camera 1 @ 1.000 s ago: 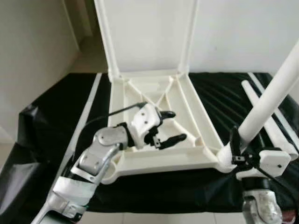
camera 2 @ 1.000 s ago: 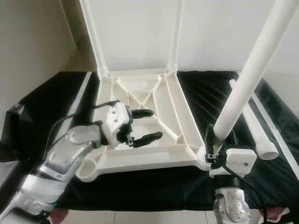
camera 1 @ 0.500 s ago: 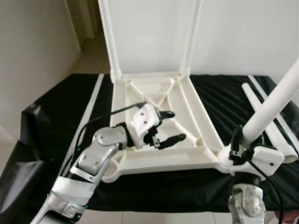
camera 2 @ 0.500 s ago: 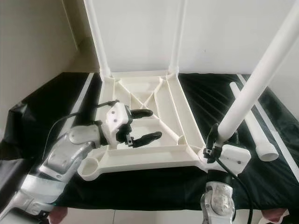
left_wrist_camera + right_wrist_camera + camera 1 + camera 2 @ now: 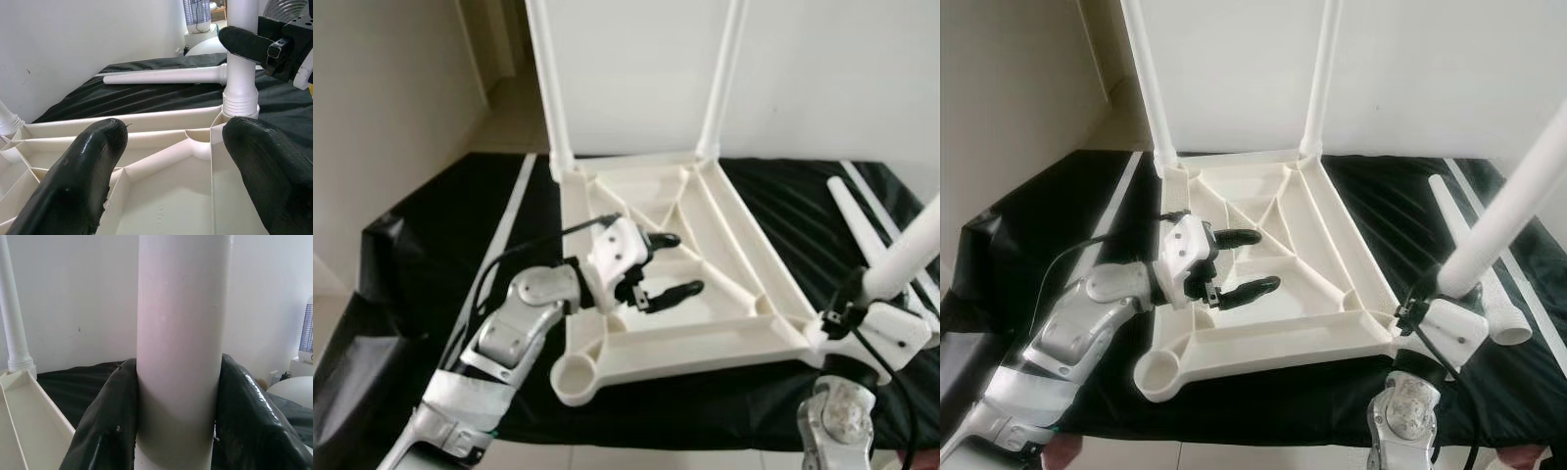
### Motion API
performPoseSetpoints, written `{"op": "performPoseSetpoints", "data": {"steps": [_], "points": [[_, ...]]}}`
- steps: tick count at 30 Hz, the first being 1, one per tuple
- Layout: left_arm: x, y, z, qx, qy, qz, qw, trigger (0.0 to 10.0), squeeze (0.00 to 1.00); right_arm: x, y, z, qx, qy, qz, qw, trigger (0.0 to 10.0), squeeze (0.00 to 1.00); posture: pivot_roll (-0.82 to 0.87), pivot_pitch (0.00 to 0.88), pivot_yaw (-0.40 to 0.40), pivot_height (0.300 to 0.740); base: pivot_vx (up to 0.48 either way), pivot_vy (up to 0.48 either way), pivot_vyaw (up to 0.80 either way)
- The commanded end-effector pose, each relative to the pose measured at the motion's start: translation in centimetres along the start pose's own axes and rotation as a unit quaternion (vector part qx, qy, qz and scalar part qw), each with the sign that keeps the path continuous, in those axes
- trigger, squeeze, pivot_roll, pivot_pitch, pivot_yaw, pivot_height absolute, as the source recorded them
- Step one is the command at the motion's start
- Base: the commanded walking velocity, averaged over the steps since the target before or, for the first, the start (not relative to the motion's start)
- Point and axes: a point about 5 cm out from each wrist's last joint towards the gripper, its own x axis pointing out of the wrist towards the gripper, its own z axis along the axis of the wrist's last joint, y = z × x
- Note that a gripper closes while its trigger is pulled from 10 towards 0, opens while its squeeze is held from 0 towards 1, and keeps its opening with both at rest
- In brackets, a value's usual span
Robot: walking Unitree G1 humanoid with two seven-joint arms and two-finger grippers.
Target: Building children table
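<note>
On the black-draped surface (image 5: 1048, 211) the white tabletop (image 5: 1263, 264) lies upside down, ribbed underside up.

Leg count: four in total.
- Two legs stand upright in the far corners: far-left leg (image 5: 1148, 78), far-right leg (image 5: 1322, 73).
- One leg (image 5: 1518, 191) is at the near-right corner socket (image 5: 1400, 328), held by the right gripper (image 5: 176, 431). Its long axis runs up, about vertical.
- One loose leg (image 5: 1469, 259) lies flat on the cloth to the right of the tabletop, long axis running roughly away from the robot, wide end nearest.
- The near-left socket (image 5: 1157, 370) is open, no leg in it.

Right gripper: jaws pressed on either side of the held leg, low on its shaft, pinching it; the right wrist view shows both black fingers (image 5: 105, 426) hugging the white tube. In the left wrist view the leg's ribbed foot appears seated in or on the corner socket; how deep it sits cannot be told.

Left gripper (image 5: 1239, 262): jaws spread wide, holding nothing, poised above the ribbed underside in the left half of the tabletop. Contact with the plastic cannot be confirmed.

Judgement: step in hand is fitting the third leg. The relation that matters is leg axis against socket axis: the leg already stands about upright over the socket. The right arm is the one on that corner. The left arm is nearer the empty near-left socket, while the loose leg lies on the right arm's side.
</note>
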Motion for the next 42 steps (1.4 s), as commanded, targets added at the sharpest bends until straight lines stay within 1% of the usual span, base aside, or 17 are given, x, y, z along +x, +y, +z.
{"op": "performPoseSetpoints", "data": {"steps": [1, 12, 18, 20, 21, 22, 24, 25, 26, 29, 32, 33, 34, 35, 36, 39, 42], "points": [[0.0, 0.1, 0.3, 0.004, -0.001, -0.028, 1.000, 10.0, 0.00, -2.2, -2.5, -5.1, -0.062, 0.149, -0.044, 0.986, 10.0, 0.00, -0.05, 0.005, 0.051, 0.740, 0.000, 0.000, 0.00], [0.0, -0.1, 0.2, 0.003, -0.002, -0.027, 1.000, 10.0, 0.00, -1.6, -2.0, -4.9, -0.063, 0.137, -0.048, 0.987, 10.0, 0.00, -0.05, 0.000, 0.044, 0.740, 0.000, 0.000, 0.00], [0.1, -0.1, 0.2, 0.003, -0.003, -0.026, 1.000, 10.0, 0.00, -1.1, -1.8, -4.8, -0.058, 0.130, -0.027, 0.989, 10.0, 0.00, -0.05, 0.000, 0.036, 0.740, 0.000, 0.000, 0.00], [0.1, -0.2, 0.2, 0.003, -0.003, -0.025, 1.000, 10.0, 0.00, -0.8, -1.7, -4.6, -0.062, 0.121, -0.014, 0.991, 10.0, 0.00, -0.05, 0.000, 0.035, 0.740, 0.000, 0.000, 0.00], [0.1, -0.2, 0.2, 0.003, -0.003, -0.025, 1.000, 10.0, 0.00, -0.5, -1.7, -4.2, -0.061, 0.107, -0.005, 0.992, 10.0, 0.00, -0.05, 0.000, 0.034, 0.740, 0.000, 0.000, 0.00], [0.1, -0.2, 0.2, 0.003, -0.003, -0.025, 1.000, 10.0, 0.00, -0.5, -1.7, -4.2, -0.061, 0.107, -0.005, 0.992, 10.0, 0.00, -0.05, 0.000, 0.034, 0.740, 0.000, 0.000, 0.00], [0.1, -0.2, 0.2, 0.003, -0.003, -0.025, 1.000, 10.0, 0.00, 0.3, -1.3, -3.1, -0.060, 0.077, 0.015, 0.995, 10.0, 0.00, -0.05, 0.000, 0.035, 0.740, 0.000, 0.000, 0.00], [0.1, -0.2, 0.2, 0.003, -0.003, -0.025, 1.000, 10.0, 0.00, 0.3, -1.3, -3.1, -0.060, 0.077, 0.015, 0.995, 10.0, 0.00, -0.05, 0.000, 0.035, 0.740, 0.000, 0.000, 0.00], [0.1, -0.3, 0.2, 0.002, -0.004, -0.026, 1.000, 10.0, 0.00, 1.0, -0.9, -1.8, -0.049, 0.049, 0.026, 0.997, 10.0, 0.00, -0.05, 0.000, 0.033, 0.740, 0.000, 0.000, 0.00], [0.1, -0.3, 0.2, 0.002, -0.004, -0.027, 1.000, 10.0, 0.00, 1.2, -0.7, -1.3, -0.046, 0.038, 0.029, 0.998, 10.0, 0.00, -0.05, 0.000, 0.033, 0.740, 0.000, 0.000, 0.00], [0.2, -0.4, 0.1, 0.000, -0.005, -0.027, 1.000, 10.0, 0.00, 1.8, 0.5, 0.7, -0.034, -0.004, 0.057, 0.998, 10.0, 0.00, -0.05, 0.000, 0.030, 0.740, 0.000, 0.000, 0.00], [0.2, -0.4, 0.1, 0.000, -0.005, -0.027, 1.000, 10.0, 0.00, 1.8, 0.5, 0.7, -0.034, -0.004, 0.057, 0.998, 10.0, 0.00, -0.05, 0.000, 0.030, 0.740, 0.000, 0.000, 0.00], [0.2, -0.4, 0.1, 0.000, -0.006, -0.027, 1.000, 10.0, 0.00, 2.1, 1.3, 2.1, -0.021, -0.034, 0.072, 0.997, 10.0, 0.00, -0.05, 0.000, 0.030, 0.740, 0.000, 0.000, 0.00], [0.2, -0.4, 0.1, 0.000, -0.006, -0.027, 1.000, 10.0, 0.00, 2.1, 1.3, 2.1, -0.021, -0.034, 0.072, 0.997, 10.0, 0.00, -0.05, 0.000, 0.030, 0.740, 0.000, 0.000, 0.00], [0.2, -0.5, 0.1, 0.000, -0.005, -0.028, 1.000, 10.0, 0.00, 2.3, 1.5, 2.8, -0.015, -0.046, 0.078, 0.996, 10.0, 0.00, -0.05, 0.000, 0.031, 0.740, 0.000, 0.000, 0.00], [0.2, -0.5, 0.1, 0.000, -0.005, -0.029, 1.000, 10.0, 0.00, 2.5, 1.9, 3.4, -0.006, -0.058, 0.086, 0.995, 10.0, 0.00, -0.05, 0.000, 0.030, 0.740, 0.000, 0.000, 0.00], [0.2, -0.5, 0.1, 0.000, -0.006, -0.028, 1.000, 10.0, 0.00, 2.6, 2.1, 4.0, -0.008, -0.073, 0.092, 0.993, 10.0, 0.00, -0.05, 0.000, 0.028, 0.740, 0.000, 0.000, 0.00]]}}
